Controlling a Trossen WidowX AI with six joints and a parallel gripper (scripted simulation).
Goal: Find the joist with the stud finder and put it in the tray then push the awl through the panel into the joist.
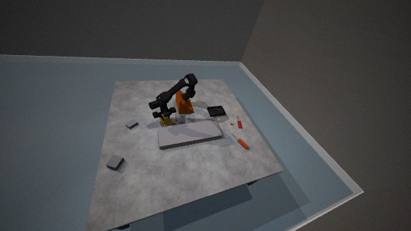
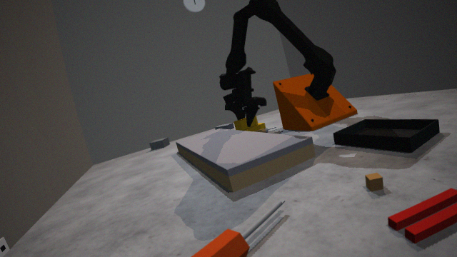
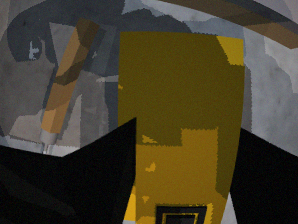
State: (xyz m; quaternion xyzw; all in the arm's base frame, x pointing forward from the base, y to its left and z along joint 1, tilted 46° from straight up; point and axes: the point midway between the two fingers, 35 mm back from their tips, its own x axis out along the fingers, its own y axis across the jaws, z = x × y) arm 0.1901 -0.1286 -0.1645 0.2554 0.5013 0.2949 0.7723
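The yellow stud finder is at the panel's far left edge, low at the table. My gripper points down and is shut on it, one black finger on each side. The awl, with a wooden handle, lies beside the stud finder, left of it in the wrist view. The pale floor panel lies flat; no hole shows in its top. The joist is hidden. The black tray is empty.
The orange arm base stands behind the panel. An orange screwdriver, red pliers and a small wooden cube lie to the right. Two grey blocks lie left.
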